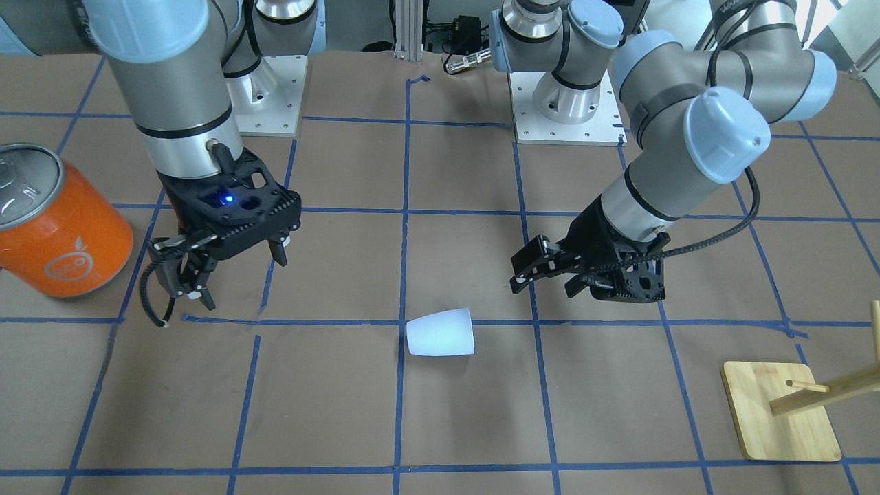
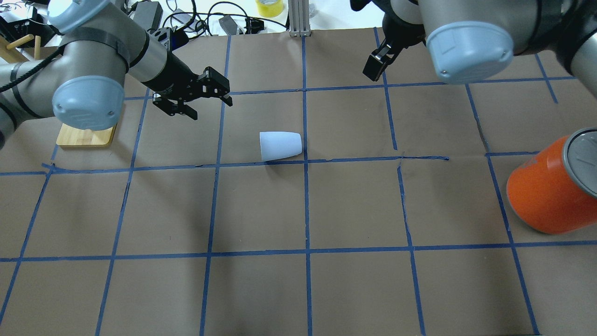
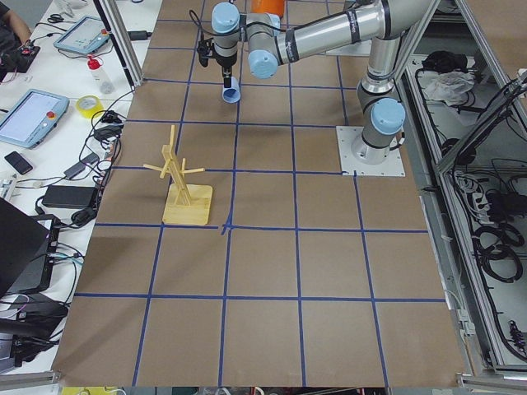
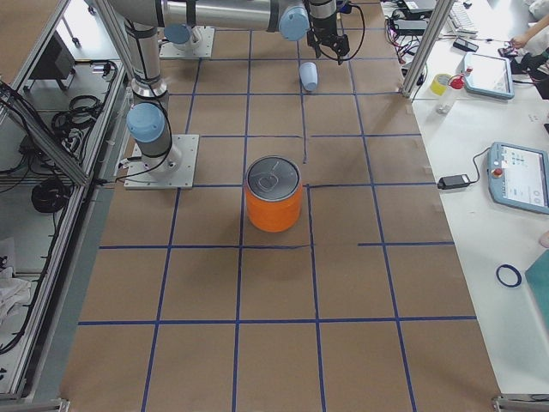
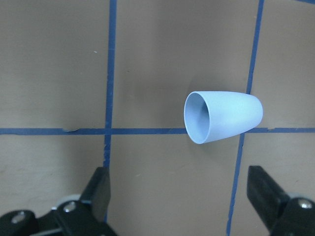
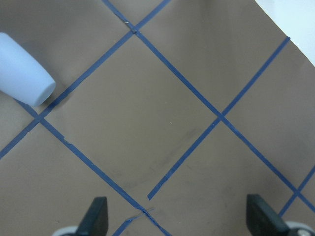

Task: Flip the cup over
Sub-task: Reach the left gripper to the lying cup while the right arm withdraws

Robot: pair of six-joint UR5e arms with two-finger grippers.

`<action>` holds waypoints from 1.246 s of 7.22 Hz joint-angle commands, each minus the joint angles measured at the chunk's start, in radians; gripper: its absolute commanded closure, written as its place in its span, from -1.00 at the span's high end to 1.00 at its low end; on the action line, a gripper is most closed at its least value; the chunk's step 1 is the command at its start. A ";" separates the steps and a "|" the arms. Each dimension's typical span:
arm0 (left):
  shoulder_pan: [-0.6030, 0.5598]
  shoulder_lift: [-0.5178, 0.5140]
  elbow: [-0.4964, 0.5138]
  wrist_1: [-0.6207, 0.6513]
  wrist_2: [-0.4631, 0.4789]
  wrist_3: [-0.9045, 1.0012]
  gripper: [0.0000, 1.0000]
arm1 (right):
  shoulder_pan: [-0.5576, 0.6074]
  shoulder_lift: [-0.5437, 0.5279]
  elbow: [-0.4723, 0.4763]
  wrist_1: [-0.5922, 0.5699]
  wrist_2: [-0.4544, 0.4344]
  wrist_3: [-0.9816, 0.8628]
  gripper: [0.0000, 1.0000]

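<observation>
The cup (image 1: 440, 332) is a small pale blue-white tumbler lying on its side on the brown table, near a blue tape crossing. It also shows in the overhead view (image 2: 280, 145). Its open mouth faces my left gripper in the left wrist view (image 5: 224, 117). My left gripper (image 1: 543, 283) is open and empty, hovering above the table a short way from the cup's mouth (image 2: 210, 107). My right gripper (image 1: 244, 282) is open and empty, farther off on the cup's other side. The right wrist view shows the cup's closed base (image 6: 22, 71) at its left edge.
A large orange can (image 2: 550, 186) (image 1: 62, 227) with a silver lid stands at the table's right side, near the right arm. A wooden peg stand on a square base (image 1: 780, 419) sits on the left arm's side. Blue tape lines grid the table.
</observation>
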 commanded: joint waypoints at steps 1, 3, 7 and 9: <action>-0.015 -0.089 -0.016 0.075 -0.044 -0.025 1.00 | -0.027 -0.053 -0.003 0.110 -0.009 0.094 1.00; -0.030 -0.157 -0.051 0.129 -0.126 -0.028 1.00 | -0.070 -0.100 -0.003 0.181 -0.003 0.231 1.00; -0.091 -0.240 -0.053 0.244 -0.136 -0.100 1.00 | -0.069 -0.156 -0.030 0.274 0.004 0.582 1.00; -0.093 -0.267 -0.044 0.247 -0.139 -0.098 0.73 | -0.066 -0.170 -0.039 0.286 0.007 0.617 1.00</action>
